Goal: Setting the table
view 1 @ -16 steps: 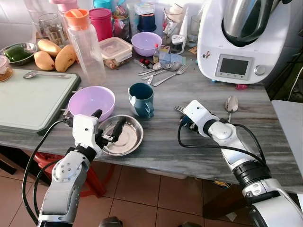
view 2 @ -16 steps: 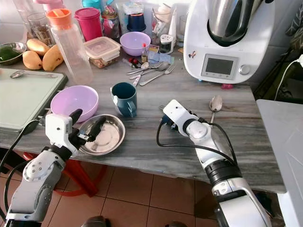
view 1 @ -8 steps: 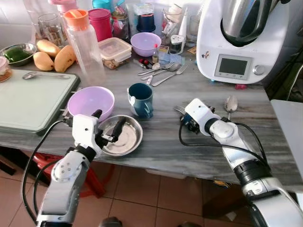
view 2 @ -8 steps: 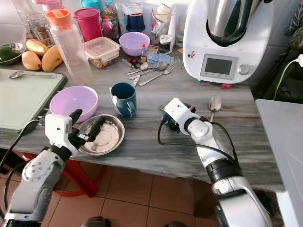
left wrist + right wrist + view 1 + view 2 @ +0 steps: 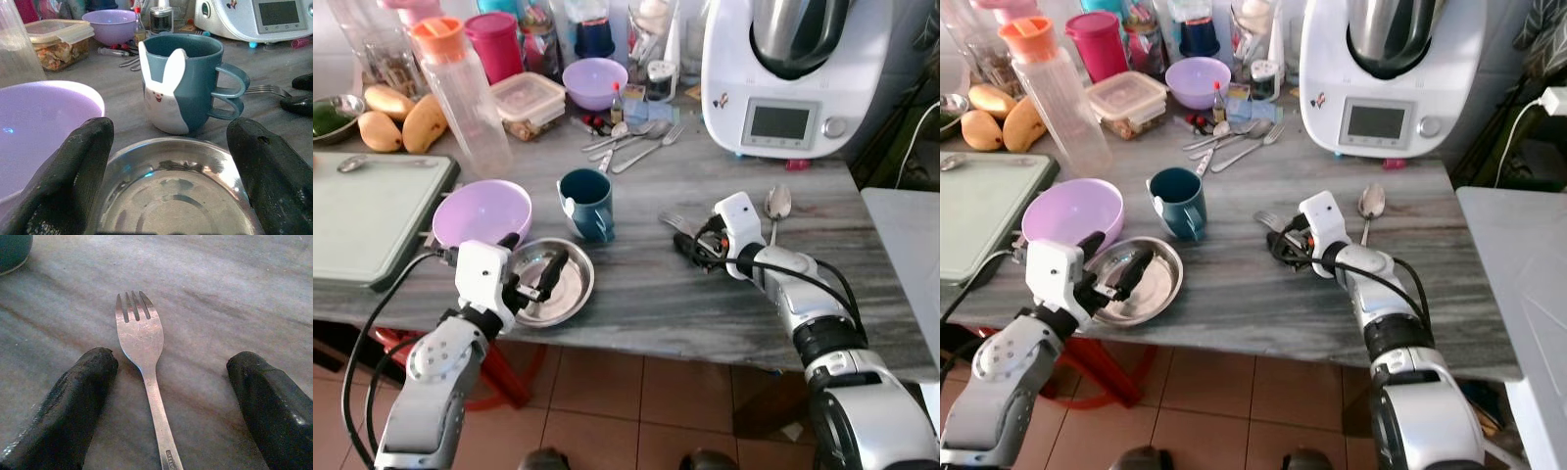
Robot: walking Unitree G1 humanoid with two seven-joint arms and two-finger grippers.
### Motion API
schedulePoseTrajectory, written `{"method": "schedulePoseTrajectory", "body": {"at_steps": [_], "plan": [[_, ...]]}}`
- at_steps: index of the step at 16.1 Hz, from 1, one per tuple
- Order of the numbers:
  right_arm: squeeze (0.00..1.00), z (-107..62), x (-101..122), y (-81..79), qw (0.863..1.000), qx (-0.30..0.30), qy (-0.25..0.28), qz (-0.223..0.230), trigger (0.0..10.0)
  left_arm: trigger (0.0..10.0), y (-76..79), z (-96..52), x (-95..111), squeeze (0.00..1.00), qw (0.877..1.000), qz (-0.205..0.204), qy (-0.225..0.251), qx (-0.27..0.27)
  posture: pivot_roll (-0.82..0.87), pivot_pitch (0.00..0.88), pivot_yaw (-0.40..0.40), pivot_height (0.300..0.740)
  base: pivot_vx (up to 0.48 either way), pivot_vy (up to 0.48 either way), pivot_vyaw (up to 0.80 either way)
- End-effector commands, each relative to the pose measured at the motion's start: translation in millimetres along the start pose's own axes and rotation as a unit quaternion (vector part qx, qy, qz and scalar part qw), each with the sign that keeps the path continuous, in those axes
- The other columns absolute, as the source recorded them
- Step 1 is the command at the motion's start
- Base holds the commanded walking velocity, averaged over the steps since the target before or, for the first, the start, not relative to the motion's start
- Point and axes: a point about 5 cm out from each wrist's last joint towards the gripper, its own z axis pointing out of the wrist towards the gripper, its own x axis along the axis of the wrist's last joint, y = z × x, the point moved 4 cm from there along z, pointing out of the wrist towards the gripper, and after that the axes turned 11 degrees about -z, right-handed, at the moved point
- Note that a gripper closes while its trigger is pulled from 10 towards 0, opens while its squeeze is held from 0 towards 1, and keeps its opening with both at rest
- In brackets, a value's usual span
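A steel plate (image 5: 558,291) lies near the counter's front edge, with a purple bowl (image 5: 480,211) behind it to the left and a teal rabbit mug (image 5: 587,203) behind it. My left gripper (image 5: 530,262) is open, its fingers (image 5: 85,147) spread above the plate's near rim (image 5: 176,196). A fork (image 5: 144,342) lies flat on the grey counter right of the mug, tines toward the mug. My right gripper (image 5: 695,245) is open and low over the fork (image 5: 675,222), one finger on each side of its handle. A spoon (image 5: 775,204) lies further right.
A white kitchen machine (image 5: 783,78) stands at the back right. Loose cutlery (image 5: 631,142), a small purple bowl (image 5: 595,80), a lidded box (image 5: 529,98), a plastic bottle (image 5: 460,98) and mangoes (image 5: 401,122) crowd the back. A green board (image 5: 372,211) lies left.
The camera has shifted, sliding the whole scene. My right wrist has turned, so its black fingers now show straddling the fork. The left gripper stays over the plate.
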Motion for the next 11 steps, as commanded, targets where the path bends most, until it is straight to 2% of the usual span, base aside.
{"method": "schedulePoseTrajectory", "body": {"at_steps": [1,2,3,4,5,7,11], "plan": [[0.0,6.1,-13,-18.8,0.999,0.042,-0.024,0.01,10.0,10.0,-1.3,-3.4,3,0.0,1.0,0.006,-0.003,-0.003,0.08,0.078,0.075,0.74,0.0,0.0,0.0],[0.0,7.1,-12,-20.2,0.999,0.049,-0.022,0.004,9.4,10.0,-1.4,-4.2,3,0.0,1.0,0.007,-0.004,-0.003,0.08,0.078,0.076,0.74,0.0,0.0,0.0],[0.0,9.2,-8,-24.4,0.997,0.068,-0.008,0.021,3.8,10.0,-2.1,-5.2,3,0.0,1.0,0.008,-0.006,-0.002,0.09,0.078,0.077,0.74,0.0,0.0,0.0],[0.0,9.6,-7,-24.9,0.997,0.07,-0.006,0.027,3.8,10.0,-2.2,-5.3,3,0.0,1.0,0.008,-0.006,-0.002,0.09,0.078,0.077,0.74,0.0,0.0,0.0],[0.0,10.3,-8,-27.3,0.996,0.082,-0.006,0.023,0.0,10.0,-2.6,-5.9,3,0.0,1.0,0.01,-0.007,-0.001,0.1,0.077,0.078,0.74,0.0,0.0,0.0],[0.0,10.8,-10,-34.2,0.994,0.113,-0.008,0.007,0.0,10.0,-3.7,-7.4,4,0.0,1.0,0.012,-0.008,0.0,0.1,0.076,0.078,0.74,0.0,0.0,0.0],[0.0,11.6,-16,-34.6,0.993,0.112,-0.023,0.002,0.0,10.0,-3.4,-8.1,5,0.0,1.0,0.013,-0.008,0.0,0.11,0.073,0.075,0.74,0.0,0.0,0.0]]}}
